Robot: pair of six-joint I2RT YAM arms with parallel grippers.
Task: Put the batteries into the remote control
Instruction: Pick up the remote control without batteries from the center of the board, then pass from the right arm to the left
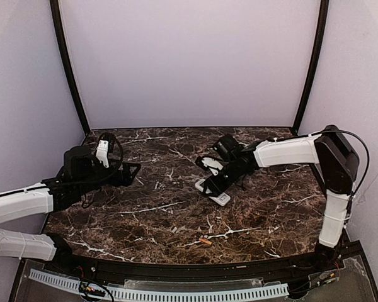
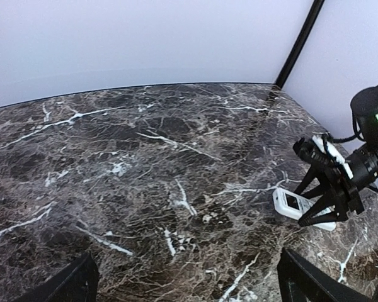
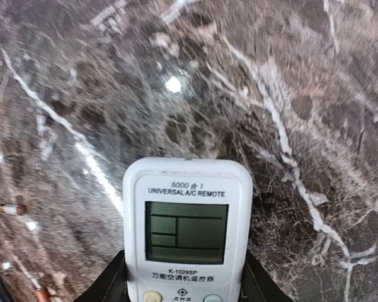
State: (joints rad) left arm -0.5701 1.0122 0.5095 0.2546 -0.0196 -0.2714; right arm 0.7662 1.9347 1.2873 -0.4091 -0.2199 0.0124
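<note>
Two slim orange-copper cylindrical batteries lie loose on the dark marble tabletop [image 1: 132,220], low centre of the overhead view, so loading looks unstarted. Centre-right, the flat white rectangular remote control [image 3: 188,233] faces display-up; the right gripper [image 1: 217,184] straddles its button end, half-closed, grip unclear. The left gripper [image 1: 131,173] gapes wide, empty.

A dark brown, white-veined marble counter [image 1: 164,217] fills the frame's lower half. Plain pale walls [image 1: 189,63] rise behind, edged by thin black poles [image 1: 67,63].
</note>
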